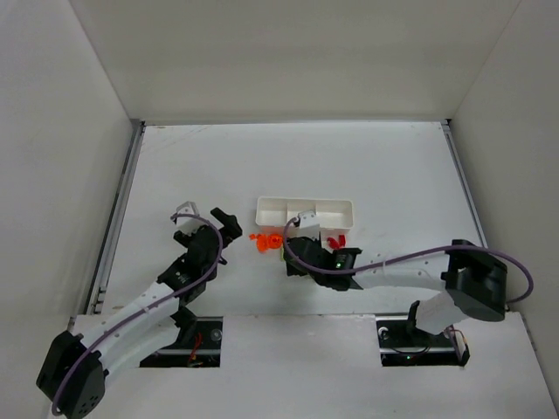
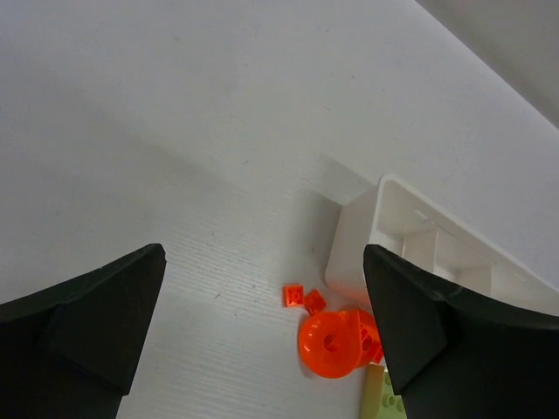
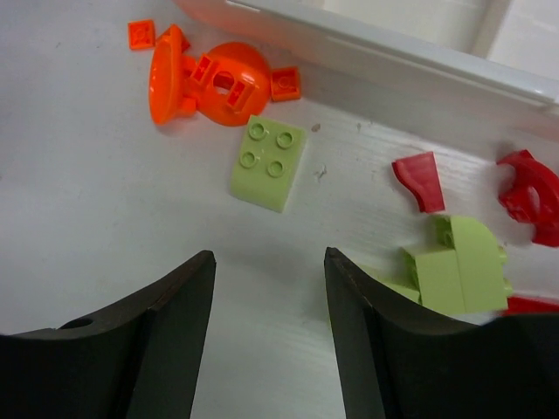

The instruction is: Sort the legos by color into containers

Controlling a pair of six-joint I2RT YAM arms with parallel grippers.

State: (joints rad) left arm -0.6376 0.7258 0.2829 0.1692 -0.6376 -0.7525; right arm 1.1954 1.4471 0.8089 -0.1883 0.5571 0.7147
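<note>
The legos lie on the table just in front of the white tray [image 1: 306, 212], whose compartments are the containers. An orange dish-shaped piece [image 3: 210, 78] and small orange plates [image 3: 285, 84] sit at the left, and a yellow-green brick [image 3: 269, 162] lies just beside them. Further right are a bigger yellow-green piece [image 3: 458, 266] and red pieces [image 3: 419, 181]. My right gripper [image 3: 266, 257] hangs open above bare table just short of the yellow-green brick, holding nothing. My left gripper [image 2: 262, 288] stands wide open and empty, left of the orange dish [image 2: 336, 342] and the tray's end [image 2: 358, 236].
White walls enclose the table on three sides, with a metal rail [image 1: 118, 214] along the left edge. The right arm's purple cable [image 1: 410, 257] loops above the table in front of the tray.
</note>
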